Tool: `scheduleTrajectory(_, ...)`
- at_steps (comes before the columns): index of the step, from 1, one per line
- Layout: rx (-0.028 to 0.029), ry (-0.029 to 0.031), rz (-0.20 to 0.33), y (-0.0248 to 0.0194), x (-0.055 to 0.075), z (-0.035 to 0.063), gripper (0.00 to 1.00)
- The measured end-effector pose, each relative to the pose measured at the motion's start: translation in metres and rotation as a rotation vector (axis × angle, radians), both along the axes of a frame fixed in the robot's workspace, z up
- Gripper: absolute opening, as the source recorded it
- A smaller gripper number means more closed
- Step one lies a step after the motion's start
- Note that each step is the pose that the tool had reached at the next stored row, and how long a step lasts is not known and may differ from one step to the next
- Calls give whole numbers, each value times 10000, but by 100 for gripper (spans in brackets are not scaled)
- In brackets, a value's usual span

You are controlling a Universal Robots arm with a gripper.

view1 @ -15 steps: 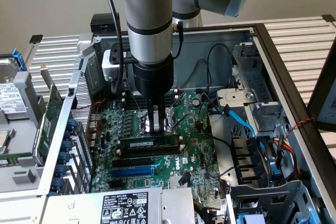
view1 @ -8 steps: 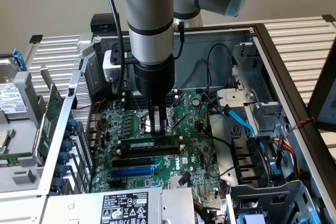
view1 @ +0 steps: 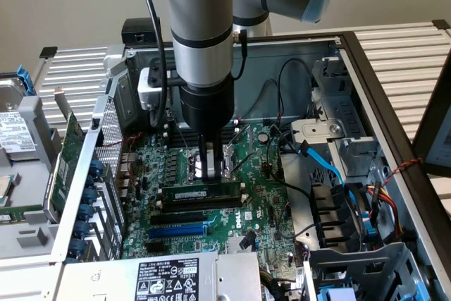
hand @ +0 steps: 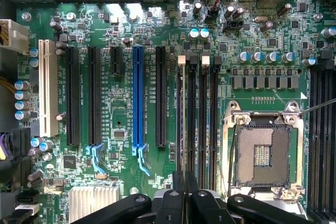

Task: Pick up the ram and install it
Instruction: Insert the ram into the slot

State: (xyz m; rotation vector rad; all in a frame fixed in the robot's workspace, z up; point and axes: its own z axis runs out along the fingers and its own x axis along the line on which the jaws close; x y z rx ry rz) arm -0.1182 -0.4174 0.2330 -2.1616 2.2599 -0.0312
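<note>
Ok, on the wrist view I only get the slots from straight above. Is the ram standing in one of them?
Observer: Yes. The ram stands upright in one, its white label facing the exterior camera.
Operator: And the pincer?
Observer: The pincer is shut, tips close above the stick's middle; whether they touch it I cannot tell.
Operator: Anything outside the case?
Observer: A hard drive lies beside it, at the exterior view's left.
</note>
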Motion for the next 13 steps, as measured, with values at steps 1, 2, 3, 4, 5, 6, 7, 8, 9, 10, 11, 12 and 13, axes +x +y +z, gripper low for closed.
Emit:
scheduleTrajectory(1, -3, 2, -3, -1, -4, -1, 12)
scheduleTrajectory(2, -2, 1, -3, 0, -4, -4, 12)
scheduleTrajectory(3, -2, 1, -4, 0, -4, -5, 12)
scheduleTrajectory(4, -1, 1, -4, 0, -4, -6, 12)
scheduleTrajectory(5, 0, 0, -4, 0, -5, -9, 12)
scheduleTrajectory(6, -1, 1, -4, 0, -6, -11, 12)
scheduleTrajectory(7, -2, 1, -4, 0, -7, -13, 12)
scheduleTrajectory(8, -2, 1, -3, 0, -7, -15, 12)
scheduleTrajectory(9, -2, 1, -3, 0, -8, -16, 12)
scheduleTrajectory(10, -2, 1, -3, 0, -8, -18, 12)
scheduleTrajectory(11, -2, 1, -4, 0, -8, -20, 12)
scheduleTrajectory(12, -1, 1, -3, 0, -9, -22, 12)
scheduleTrajectory(13, -1, 1, -4, 0, -9, -23, 12)
